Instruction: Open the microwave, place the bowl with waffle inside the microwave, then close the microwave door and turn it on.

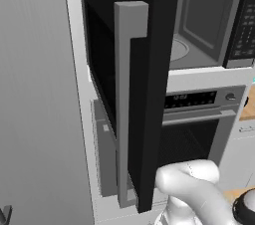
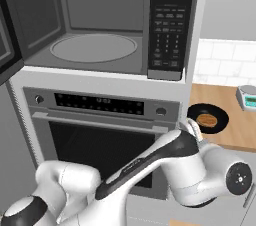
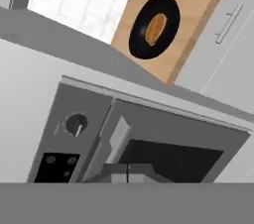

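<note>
1. Hand view looks along the gripper (image 3: 127, 172), but just a sliver of its dark tips shows at the bottom edge, so I cannot tell whether the fingers are apart or together; nothing seems held.
2. Just ahead of the tips sits the oven (image 3: 149, 143), with its round knob (image 3: 76, 124) and grey bar handle (image 3: 116, 136).
3. Beyond it, on the wooden counter (image 3: 198, 15), rests the black bowl (image 3: 154, 26) with the waffle (image 3: 155, 28) inside, well apart from the hand.
4. Left base view shows the microwave door (image 1: 132, 94) swung wide open, its tall grey handle (image 1: 127, 99) facing out.
5. Right base view shows the microwave (image 2: 100, 25) cavity open, turntable (image 2: 93, 48) bare, keypad strip (image 2: 167, 30) to its right, and the white arm (image 2: 165, 165) crossing in front of the oven.
</note>
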You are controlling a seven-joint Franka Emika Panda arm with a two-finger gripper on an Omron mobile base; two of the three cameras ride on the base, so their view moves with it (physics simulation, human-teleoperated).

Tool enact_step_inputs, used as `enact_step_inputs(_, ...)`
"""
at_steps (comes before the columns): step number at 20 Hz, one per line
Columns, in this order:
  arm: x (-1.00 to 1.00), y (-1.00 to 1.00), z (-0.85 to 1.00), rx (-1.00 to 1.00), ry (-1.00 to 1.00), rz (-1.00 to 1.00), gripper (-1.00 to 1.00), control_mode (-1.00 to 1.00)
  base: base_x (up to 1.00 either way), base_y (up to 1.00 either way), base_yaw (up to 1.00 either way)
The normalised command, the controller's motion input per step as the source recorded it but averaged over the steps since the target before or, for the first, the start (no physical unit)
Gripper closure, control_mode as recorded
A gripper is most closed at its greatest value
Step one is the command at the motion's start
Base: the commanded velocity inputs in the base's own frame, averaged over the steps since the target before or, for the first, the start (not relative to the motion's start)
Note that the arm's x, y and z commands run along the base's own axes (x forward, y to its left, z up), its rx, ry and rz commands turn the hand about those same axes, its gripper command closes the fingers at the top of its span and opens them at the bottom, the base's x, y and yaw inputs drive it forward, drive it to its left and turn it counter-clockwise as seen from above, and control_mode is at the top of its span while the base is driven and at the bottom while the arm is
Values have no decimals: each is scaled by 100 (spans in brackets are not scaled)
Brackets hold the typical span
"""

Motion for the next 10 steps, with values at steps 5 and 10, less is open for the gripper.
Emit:
enact_step_inputs(5,77,-63,-42,37,14,0,100,-100,0,0,0)
enact_step_inputs(10,79,-57,-56,32,17,0,-100,-100,0,0,0)
